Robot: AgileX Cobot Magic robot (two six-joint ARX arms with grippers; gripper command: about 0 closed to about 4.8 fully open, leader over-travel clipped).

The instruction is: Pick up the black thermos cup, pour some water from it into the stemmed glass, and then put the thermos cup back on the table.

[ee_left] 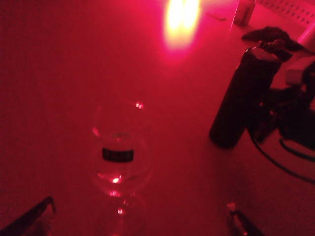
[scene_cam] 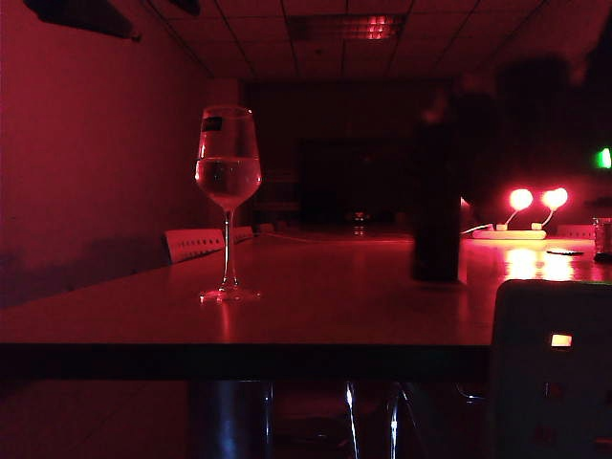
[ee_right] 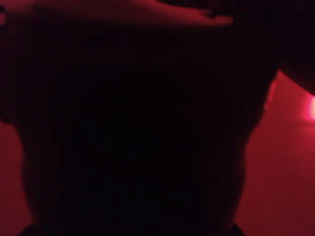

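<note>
Standing upright at left of the table point(scene_cam: 316, 306), the stemmed glass point(scene_cam: 228, 172) already holds water, so pour looks done. L gripper point(ee_left: 138, 221) hovers well above and left of it, fingers spread wide w/ nothing between; a drop or swing could tip the glass. At right, the black thermos cup point(scene_cam: 436, 206) is still moving just over the table w/ R gripper point(ee_left: 275, 105) around it, apparently gripping. Releasing off-level or pulling back crooked could topple it.
</note>
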